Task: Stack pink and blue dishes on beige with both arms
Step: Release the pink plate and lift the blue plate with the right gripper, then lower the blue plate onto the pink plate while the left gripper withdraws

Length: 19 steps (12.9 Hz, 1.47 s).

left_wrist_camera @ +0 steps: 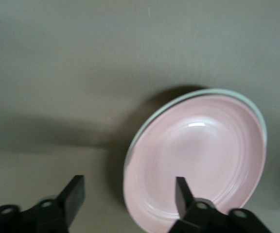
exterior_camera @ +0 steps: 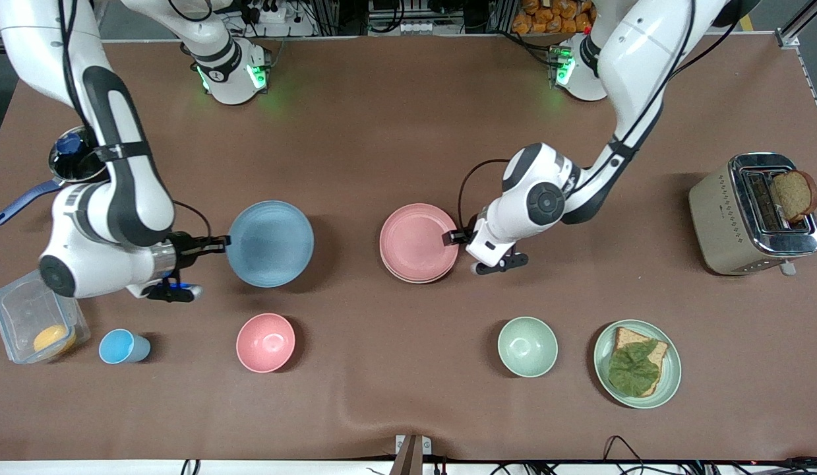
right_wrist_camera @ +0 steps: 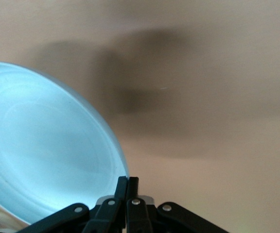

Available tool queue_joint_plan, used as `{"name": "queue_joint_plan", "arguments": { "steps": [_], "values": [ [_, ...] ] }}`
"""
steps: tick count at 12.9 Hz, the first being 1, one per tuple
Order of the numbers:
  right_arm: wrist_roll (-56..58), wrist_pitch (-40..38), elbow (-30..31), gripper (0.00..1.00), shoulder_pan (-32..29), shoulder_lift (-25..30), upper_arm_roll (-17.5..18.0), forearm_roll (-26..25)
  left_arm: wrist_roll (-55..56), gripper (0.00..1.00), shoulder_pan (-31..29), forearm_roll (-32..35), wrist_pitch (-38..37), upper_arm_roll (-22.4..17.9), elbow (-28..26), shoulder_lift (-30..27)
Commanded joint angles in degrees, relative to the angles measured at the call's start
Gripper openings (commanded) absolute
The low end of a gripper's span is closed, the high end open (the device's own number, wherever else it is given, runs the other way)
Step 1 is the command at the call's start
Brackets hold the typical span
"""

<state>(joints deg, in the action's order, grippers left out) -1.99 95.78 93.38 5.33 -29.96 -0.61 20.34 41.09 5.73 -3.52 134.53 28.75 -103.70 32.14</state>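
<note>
My right gripper [exterior_camera: 221,244] is shut on the rim of the light blue plate [exterior_camera: 270,243], holding it by the edge toward the right arm's end of the table; the plate casts a shadow on the table. In the right wrist view the fingers [right_wrist_camera: 123,187] pinch the blue plate [right_wrist_camera: 47,145]. The pink plate [exterior_camera: 418,243] lies mid-table on a pale-rimmed plate, the beige one [left_wrist_camera: 198,93], mostly hidden beneath it. My left gripper [exterior_camera: 455,236] is open at the pink plate's rim. In the left wrist view, the left gripper [left_wrist_camera: 129,194] straddles the edge of the pink plate [left_wrist_camera: 198,155].
Nearer the front camera stand a blue cup [exterior_camera: 121,346], a pink bowl [exterior_camera: 266,342], a green bowl [exterior_camera: 527,346] and a green plate with toast [exterior_camera: 637,363]. A toaster [exterior_camera: 754,214] sits at the left arm's end; a clear container [exterior_camera: 35,323] and a pot [exterior_camera: 75,158] at the right arm's.
</note>
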Motion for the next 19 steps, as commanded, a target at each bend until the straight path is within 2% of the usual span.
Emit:
{"name": "queue_joint_plan", "arguments": {
  "steps": [1, 5, 9, 12, 14, 19],
  "values": [
    [-5.29, -0.42, -1.8, 0.0, 4.94, -1.59, -0.53, 5.23, 0.22, 1.0, -4.4, 4.65, -8.73, -0.09, 0.24, -10.49],
    [-15.65, 1.94, -4.78, 0.0, 13.54, -4.84, -0.53, 6.47, -3.03, 1.0, -11.25, 7.21, -22.71, -0.09, 7.53, -16.66],
    [-27.79, 9.06, -7.51, 0.0, 22.52, -8.53, -0.53, 7.43, -13.29, 1.0, -16.36, 10.29, -28.71, -0.18, 10.1, -22.89],
    [-28.24, 9.86, -7.51, 0.0, 25.52, -8.8, -0.53, 10.86, -20.16, 1.0, -18.83, 10.29, -31.6, -0.18, 11.14, -26.42],
    [-28.24, 11.87, -7.51, 0.0, 26.22, -9.67, -0.53, 11.13, -22.28, 1.0, -20.84, 10.29, -35.02, -0.09, 13.42, -27.04],
    [-28.24, 15.13, -7.51, 0.0, 27.72, -11.26, -0.53, 11.56, -24.31, 1.0, -21.02, 10.12, -42.85, 0.08, 17.65, -27.04]
  ]
}}
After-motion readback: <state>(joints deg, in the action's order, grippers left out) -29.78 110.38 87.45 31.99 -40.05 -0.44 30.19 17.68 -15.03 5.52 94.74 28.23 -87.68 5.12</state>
